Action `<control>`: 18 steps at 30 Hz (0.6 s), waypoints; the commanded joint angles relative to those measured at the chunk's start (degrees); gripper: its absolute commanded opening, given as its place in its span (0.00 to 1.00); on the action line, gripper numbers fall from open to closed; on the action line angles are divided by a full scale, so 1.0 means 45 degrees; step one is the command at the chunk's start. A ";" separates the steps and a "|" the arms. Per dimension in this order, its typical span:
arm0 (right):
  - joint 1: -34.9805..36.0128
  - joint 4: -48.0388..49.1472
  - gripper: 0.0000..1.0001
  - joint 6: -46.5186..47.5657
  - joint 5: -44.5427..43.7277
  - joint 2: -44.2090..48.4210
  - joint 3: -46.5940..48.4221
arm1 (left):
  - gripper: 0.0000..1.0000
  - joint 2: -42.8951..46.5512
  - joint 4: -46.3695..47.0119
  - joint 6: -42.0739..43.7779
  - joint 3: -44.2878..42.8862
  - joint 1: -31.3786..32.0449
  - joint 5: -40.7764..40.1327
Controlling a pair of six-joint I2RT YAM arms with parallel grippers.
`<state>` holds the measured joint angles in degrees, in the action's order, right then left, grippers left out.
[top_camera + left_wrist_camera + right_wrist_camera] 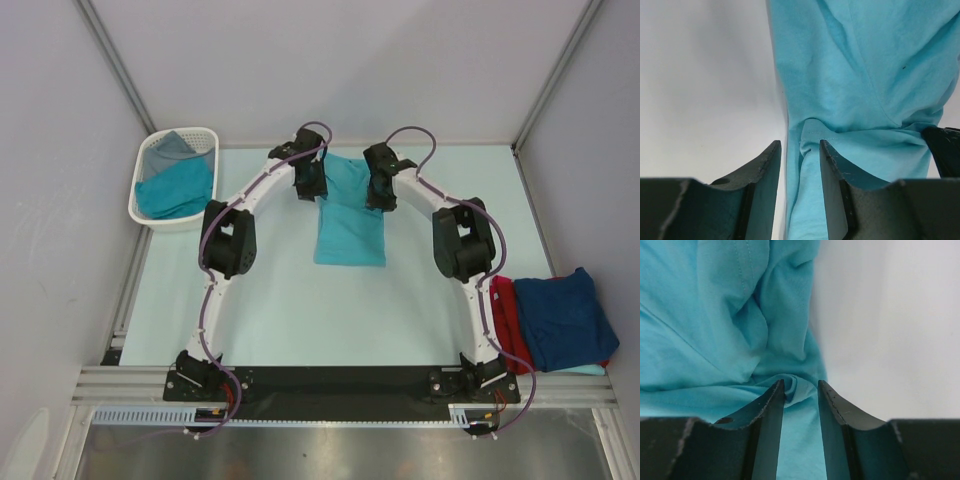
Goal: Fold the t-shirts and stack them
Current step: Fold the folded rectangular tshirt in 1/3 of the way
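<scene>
Nearest to us, at the right front corner of the counter (280, 320), we see a navy shirt (565, 320) lying folded on top of a red shirt (503, 315), whose edge shows along the pile's left side. Farther in, at the middle of the counter, lies the turquoise shirt (350, 225), a narrow folded strip with its near end flat on the surface and its far end reaching up between the two arms. Midway along the strip, the left gripper (800, 150) straddles a fold corner at the left edge: its fingers stand part open, with a bunched fold of turquoise cloth lying loose between them. The right gripper (801, 387) does the same at the right edge, fingers still apart but closing around the fold corner. The cloth wrinkles toward each gripper. Farthest away, at the left back of the counter, a white basket (140, 205) holds a second turquoise shirt (175, 190) and, behind it, a grey shirt (172, 148), both loosely crumpled.
</scene>
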<state>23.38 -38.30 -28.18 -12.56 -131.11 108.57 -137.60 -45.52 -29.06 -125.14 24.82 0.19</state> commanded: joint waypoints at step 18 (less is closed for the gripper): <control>0.0079 0.0114 0.00 0.0228 -0.0061 0.0542 0.0110 | 0.41 0.0851 0.0310 -0.0027 0.0348 -0.0046 0.0056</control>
<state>23.68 -38.06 -27.94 -12.56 -130.19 107.57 -137.60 -45.30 -29.04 -123.48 24.82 0.19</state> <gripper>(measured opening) 0.012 0.417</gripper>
